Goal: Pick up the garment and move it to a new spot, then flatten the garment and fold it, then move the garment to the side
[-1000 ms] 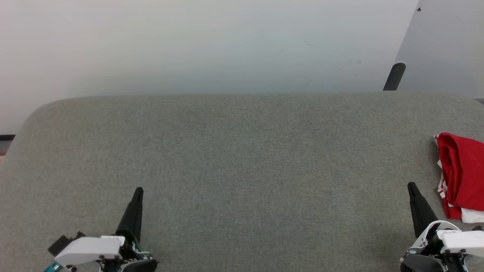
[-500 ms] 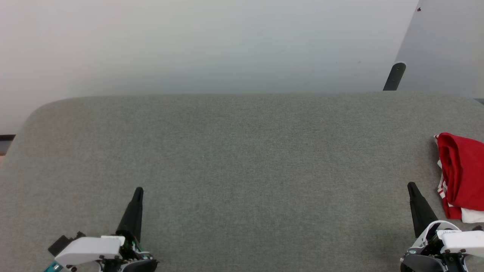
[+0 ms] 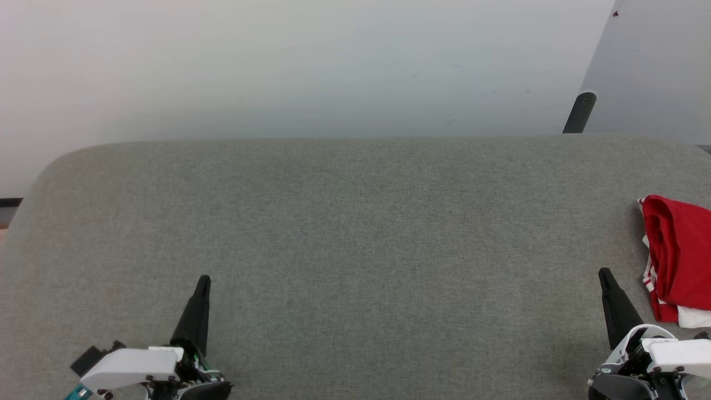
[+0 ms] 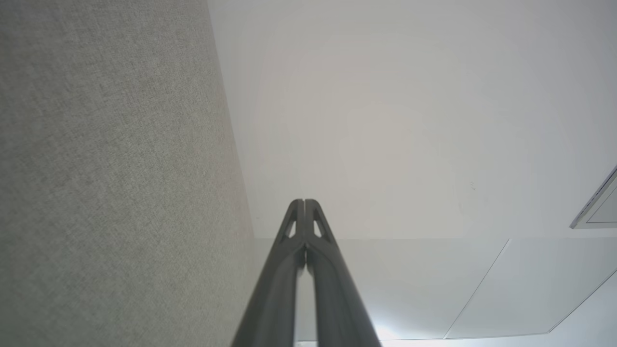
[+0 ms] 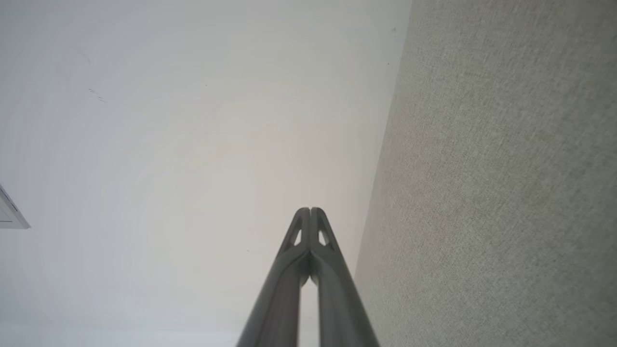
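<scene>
Both the left claw (image 3: 203, 280) and right claw (image 3: 604, 273) were clenched, empty. The shirt (image 3: 680, 250) lay on the surface (image 3: 355, 222), just right of the right claw.

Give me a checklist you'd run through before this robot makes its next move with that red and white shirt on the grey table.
1. Dark two-fingered left gripper free: ok, shut, holding nothing.
2. Matching right gripper free: ok, shut and empty, its fingers beside the shirt but apart from it.
3. Red jersey-style shirt with white sleeves and striped trim resting on the table: ok, it lies bunched at the right.
4. Shirt wholly in sight: not ok, the head view's edge cuts it off.
5. Shirt neatly folded: cannot tell.
6. Grey fabric-covered table offers working room: ok, a wide stretch of grey cloth lies between the grippers.
</scene>
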